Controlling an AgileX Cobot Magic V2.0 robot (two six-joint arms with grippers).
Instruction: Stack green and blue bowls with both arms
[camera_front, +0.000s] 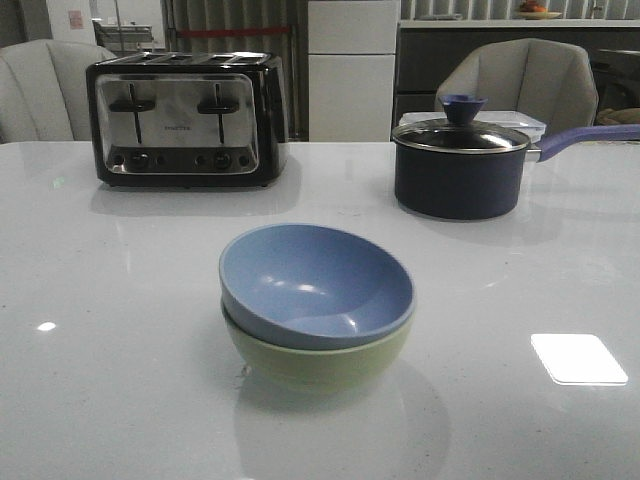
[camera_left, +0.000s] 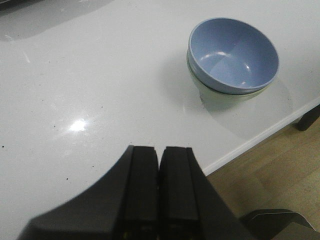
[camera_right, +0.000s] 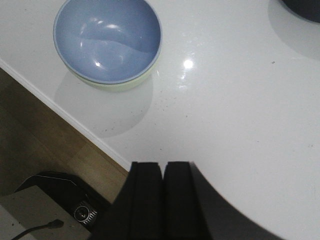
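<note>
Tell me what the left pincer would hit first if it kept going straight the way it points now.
Probably bare table. The left pincer, shut and empty, aims at open tabletop; the blue bowl nested in the green bowl sits off to one side. Depth is uncertain.

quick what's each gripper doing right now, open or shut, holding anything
Left gripper: shut, holding nothing, away from the bowls.
Right gripper: shut, holding nothing, away from the bowls.

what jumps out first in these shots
The blue bowl nested in the green bowl, alone at the table's near middle. Behind stand a chrome toaster at far left and a navy lidded saucepan at far right. Both claws, left and right, are shut and empty.
</note>
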